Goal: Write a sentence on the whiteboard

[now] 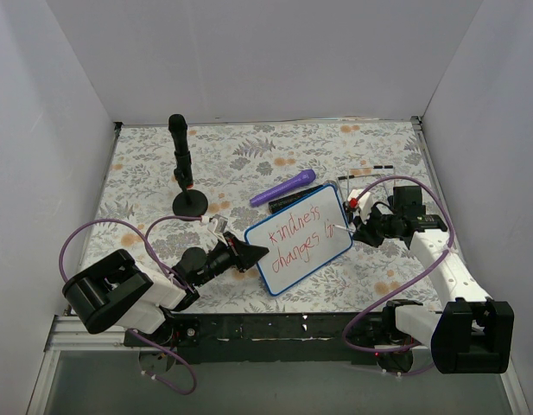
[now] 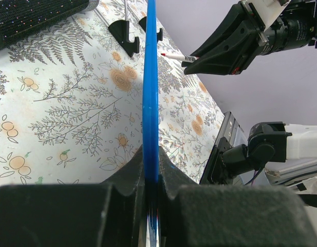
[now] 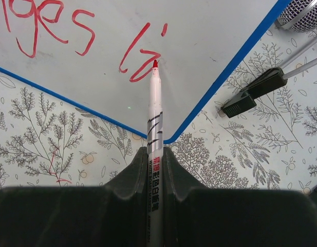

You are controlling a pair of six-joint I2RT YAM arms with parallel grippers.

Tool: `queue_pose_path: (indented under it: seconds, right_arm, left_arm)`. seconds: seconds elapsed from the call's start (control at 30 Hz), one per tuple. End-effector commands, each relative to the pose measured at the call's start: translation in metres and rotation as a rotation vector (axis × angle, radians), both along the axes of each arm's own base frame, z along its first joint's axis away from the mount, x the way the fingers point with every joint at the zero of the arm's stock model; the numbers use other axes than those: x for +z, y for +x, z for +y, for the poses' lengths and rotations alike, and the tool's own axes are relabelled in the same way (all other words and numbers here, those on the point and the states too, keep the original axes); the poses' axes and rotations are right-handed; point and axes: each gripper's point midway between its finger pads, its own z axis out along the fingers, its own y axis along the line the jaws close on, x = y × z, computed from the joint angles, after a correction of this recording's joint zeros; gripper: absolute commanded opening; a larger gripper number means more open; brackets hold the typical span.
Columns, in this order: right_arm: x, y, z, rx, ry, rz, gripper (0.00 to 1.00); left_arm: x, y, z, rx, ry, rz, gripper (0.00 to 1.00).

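**Two jobs: one steadies, one writes**

The right claw (image 3: 154,157) is clamped on a red pen (image 3: 155,103), so its tip is set on the board (image 1: 307,262) where the sentence (image 1: 294,235) stops at "li". The left claw (image 1: 253,252) is closed on the board's blue edge, so the board is steadied over the flowered mat (image 1: 249,156) between the arms.

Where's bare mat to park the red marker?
Free: far-right corner of the mat, beyond the purple microphone; far-left strip left of the black stand. Crowded: centre, around the whiteboard, left gripper and right gripper holding the red marker.
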Motion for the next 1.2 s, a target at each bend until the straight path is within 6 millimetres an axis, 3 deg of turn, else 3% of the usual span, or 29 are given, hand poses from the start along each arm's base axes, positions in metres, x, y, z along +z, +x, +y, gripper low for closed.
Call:
queue_pose_path:
  seconds: [0.0,1.17]
  right_arm:
    - [0.003,-0.002,0.003,0.02,0.02,-0.016,0.01]
    - [0.006,-0.006,0.013,0.025,0.092,-0.041,0.01]
  left_arm:
    - [0.008,-0.003,0.0,-0.011,-0.013,-0.041,0.0]
    - [0.008,-0.004,0.002,-0.007,-0.019,-0.035,0.0]
